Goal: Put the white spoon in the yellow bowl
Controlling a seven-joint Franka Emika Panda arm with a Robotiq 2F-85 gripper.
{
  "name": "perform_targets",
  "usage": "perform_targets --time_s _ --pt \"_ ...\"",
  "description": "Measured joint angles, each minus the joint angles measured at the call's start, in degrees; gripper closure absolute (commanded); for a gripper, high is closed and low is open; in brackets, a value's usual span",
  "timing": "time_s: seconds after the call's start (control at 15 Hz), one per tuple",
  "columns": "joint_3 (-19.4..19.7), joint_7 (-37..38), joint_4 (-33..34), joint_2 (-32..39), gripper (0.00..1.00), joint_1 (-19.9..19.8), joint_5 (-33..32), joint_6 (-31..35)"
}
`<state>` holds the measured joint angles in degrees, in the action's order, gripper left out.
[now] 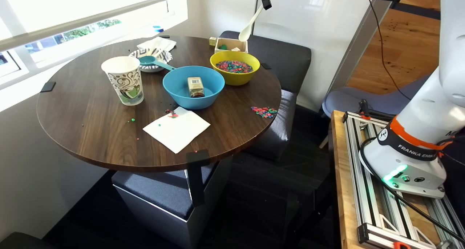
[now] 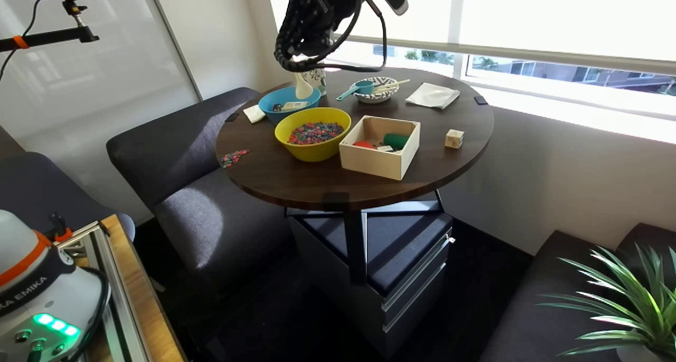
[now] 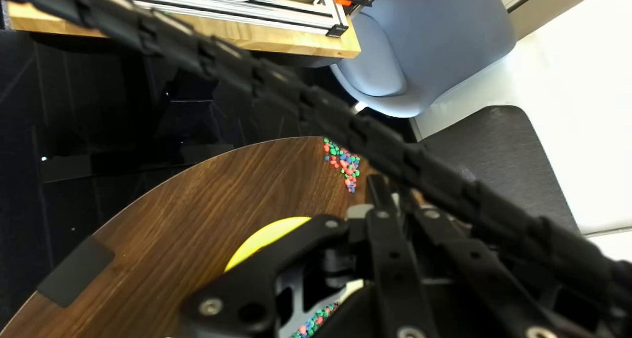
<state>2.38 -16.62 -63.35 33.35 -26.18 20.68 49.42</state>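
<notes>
Pincer [image 1: 267, 5]: we see it raised over the worktop [image 1: 232, 127], closed on the handle of the white spoon [image 1: 246, 32].
White spoon: it hangs tilted from the pincer, broad end down; we find it in the air, above the bowls and apart from them.
Yellow bowl [image 2: 311, 153]: upright on the worktop, filled partway with small red, blue and green pieces; in the wrist view we see part of it behind the pincer.
Blue bowl [image 1: 174, 92]: just beside the yellow bowl; we cannot tell whether they touch. A small labelled packet [image 1: 195, 83] is inside.
Wooden box [image 2: 369, 161]: near the yellow bowl, which stands between it and the blue bowl; we make out red and green objects within.
Wooden cube [image 2: 454, 139]: apart from the wooden box.
Loose pieces [image 1: 264, 112]: a scatter near the worktop's edge.
Speckled napkin [image 1: 177, 131]: flat, just beside the blue bowl, a few coloured bits on it.
Patterned dish [image 2: 374, 98]: it holds a teal measuring cup [image 2: 364, 87] and pale utensils we cannot count.
Paper cup [image 1: 125, 80]: upright, near the patterned dish.
Plain napkin [image 2: 432, 95]: near that dish too.
</notes>
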Motion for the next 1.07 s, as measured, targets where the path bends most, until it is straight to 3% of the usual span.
perform_targets --time_s 1.07 --pt "1.73 2.34 0.51 10.19 0.99 3.40 -3.21 1.41"
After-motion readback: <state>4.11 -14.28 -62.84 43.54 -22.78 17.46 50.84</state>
